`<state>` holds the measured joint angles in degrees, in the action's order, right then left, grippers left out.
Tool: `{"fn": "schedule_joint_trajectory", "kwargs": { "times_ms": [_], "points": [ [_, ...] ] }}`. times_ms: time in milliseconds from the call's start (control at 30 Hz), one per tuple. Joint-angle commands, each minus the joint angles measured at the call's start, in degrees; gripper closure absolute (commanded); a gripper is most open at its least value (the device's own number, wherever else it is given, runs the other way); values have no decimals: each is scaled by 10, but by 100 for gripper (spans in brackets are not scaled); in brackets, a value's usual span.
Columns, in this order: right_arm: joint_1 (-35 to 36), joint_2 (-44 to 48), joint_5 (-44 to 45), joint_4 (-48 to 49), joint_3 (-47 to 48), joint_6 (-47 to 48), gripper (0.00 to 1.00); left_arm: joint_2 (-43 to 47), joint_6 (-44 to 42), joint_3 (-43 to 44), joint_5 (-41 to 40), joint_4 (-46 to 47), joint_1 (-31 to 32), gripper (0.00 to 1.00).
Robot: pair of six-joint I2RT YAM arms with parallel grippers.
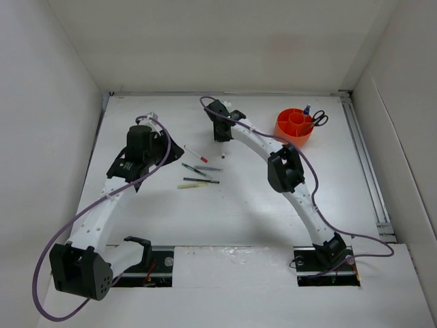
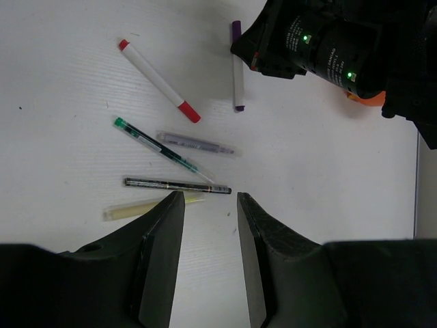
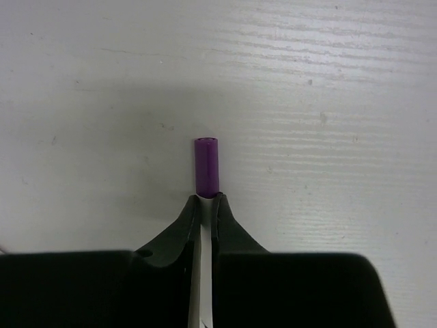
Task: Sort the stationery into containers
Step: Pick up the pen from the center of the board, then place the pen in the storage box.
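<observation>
You're working inside a plain white box: white walls (image 1: 61, 75) close in on the left, far and right sides, and the white table (image 1: 232, 219) has a faint grain in the wrist views. A metal rail (image 1: 365, 164) runs along its right edge.

From the table's middle in the top view, the orange organiser cup (image 1: 294, 125) stands toward 2 o'clock. The black-handled scissors (image 1: 319, 119) are upright in it, handles poking out at its 3 o'clock side.

The loose stationery lies just left of centre, around 9 o'clock. In the left wrist view:
- the white marker with red ends (image 2: 158, 80) is at 11 o'clock
- the green pen (image 2: 160, 148) and grey pen (image 2: 198, 144) lie below it, touching or nearly so
- the black pen (image 2: 177, 184) comes next
- the pale yellow stick (image 2: 147, 207) is partly hidden behind a finger

Your left gripper (image 2: 210, 198) hovers just left of the group, jaws parted with nothing held between them.

Your right gripper (image 3: 205, 199), toward 12 o'clock of centre, is pinched tight on the white barrel of the purple-capped marker (image 3: 205, 166), just behind the cap. You cannot tell whether the marker's tip touches the table.
</observation>
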<state>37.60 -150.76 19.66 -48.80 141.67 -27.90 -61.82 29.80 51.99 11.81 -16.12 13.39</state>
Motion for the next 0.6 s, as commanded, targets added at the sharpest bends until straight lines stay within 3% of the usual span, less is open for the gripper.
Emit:
{"fn": "schedule_joint_trajectory", "kwargs": {
  "times_ms": [0, 133, 300, 400, 567],
  "points": [
    [4, 28, 15, -40, -41, 0, 100, 22, -11, -10, 5, 7, -2, 67],
    [-27, 103, 1, 7, -41, -17, 100, 22, -11, -10, 16, 12, -2, 67],
    [-127, 224, -58, 121, -84, -44, 100, 22, -11, -10, 16, 12, -2, 67],
    [-173, 289, -17, 180, -114, -44, 100, 22, -11, -5, 16, 7, -2, 67],
    [-228, 295, 79, 236, -114, -26, 100, 17, -6, -5, 16, 7, -2, 67]
  ]
}}
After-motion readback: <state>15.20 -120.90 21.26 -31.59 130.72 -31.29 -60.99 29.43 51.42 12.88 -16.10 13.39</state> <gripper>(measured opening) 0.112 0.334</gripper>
